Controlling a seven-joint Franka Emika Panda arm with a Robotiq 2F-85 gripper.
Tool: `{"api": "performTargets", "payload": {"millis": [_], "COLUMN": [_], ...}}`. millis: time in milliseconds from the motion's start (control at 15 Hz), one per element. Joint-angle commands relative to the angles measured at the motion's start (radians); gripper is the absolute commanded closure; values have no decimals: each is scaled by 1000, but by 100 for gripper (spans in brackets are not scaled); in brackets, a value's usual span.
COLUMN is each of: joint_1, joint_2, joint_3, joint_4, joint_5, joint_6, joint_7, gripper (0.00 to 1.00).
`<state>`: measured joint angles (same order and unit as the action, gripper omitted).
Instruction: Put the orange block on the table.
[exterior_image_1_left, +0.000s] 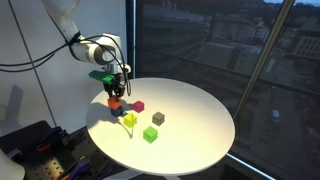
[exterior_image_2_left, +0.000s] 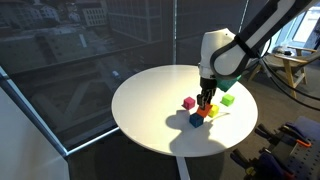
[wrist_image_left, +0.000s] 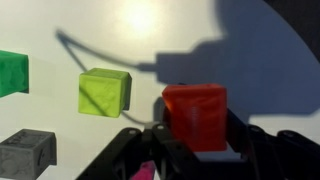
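While hard light falls across the round white table (exterior_image_1_left: 195, 125), the arm's gripper (wrist_image_left: 195, 128) holds the orange block (wrist_image_left: 195, 115), with the dark fingers (wrist_image_left: 245, 140) closed against its two opposite sides, as the wrist view shows. In both exterior views the orange block (exterior_image_1_left: 114, 100) sits at the tip of the gripper (exterior_image_1_left: 116, 93), low over the table's near-arm edge and directly by a blue cube (exterior_image_2_left: 196, 120). The block is clear of the table, but whether it touches that cube cannot be told from these angles.

Four more cubes lie loose on the table. A magenta cube (exterior_image_1_left: 139, 105) and a yellow cube (exterior_image_1_left: 129, 119) are nearest the gripper. A grey cube (exterior_image_1_left: 158, 118) and a green cube (exterior_image_1_left: 150, 134) sit farther out toward the middle, all apart from one another. In the wrist view the yellow cube (wrist_image_left: 105, 90) lies just beside the held block, with the green cube (wrist_image_left: 12, 72) and the grey cube (wrist_image_left: 25, 152) at the frame's edge. The gripper's shadow stretches over the bright table (wrist_image_left: 150, 30). Dark windows with a city view stand behind the table (exterior_image_2_left: 145, 100).
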<state>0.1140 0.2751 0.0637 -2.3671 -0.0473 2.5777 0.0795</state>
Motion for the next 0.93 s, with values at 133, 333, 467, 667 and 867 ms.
{"api": "performTargets", "payload": {"millis": [133, 333, 467, 667, 867], "joint_1": [8, 4, 4, 5, 5], "joint_2": [-16, -7, -4, 4, 17], "joint_3": [-10, -8, -10, -14, -15], "joint_4": [42, 78, 102, 141, 181], "joint_5": [-22, -15, -19, -24, -24], "joint_6": [-65, -104, -129, -162, -185], "joint_7": [23, 17, 21, 26, 27], "gripper": [72, 72, 72, 72, 72]}}
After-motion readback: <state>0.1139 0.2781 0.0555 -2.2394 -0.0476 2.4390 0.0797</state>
